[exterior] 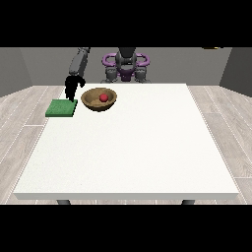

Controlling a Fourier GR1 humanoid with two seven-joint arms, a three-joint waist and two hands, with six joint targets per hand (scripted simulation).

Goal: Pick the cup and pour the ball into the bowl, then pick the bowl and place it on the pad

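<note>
A brown wooden bowl (92, 102) stands on the white table (133, 147) at the far left, with a red ball (103, 98) lying inside it. Just left of the bowl, a flat green pad (62, 108) lies at the table's left edge. The hand at the view's left (72, 87) hangs above the pad's far right corner, beside the bowl and apart from it. Its fingers point down and hold nothing. A sliver of the yellow cup shows at the view's top right. A bit of the other hand shows at the view's right.
The robot's torso (126, 66) stands behind the table's far edge. The table's left edge runs next to the pad. Wooden floor surrounds the table.
</note>
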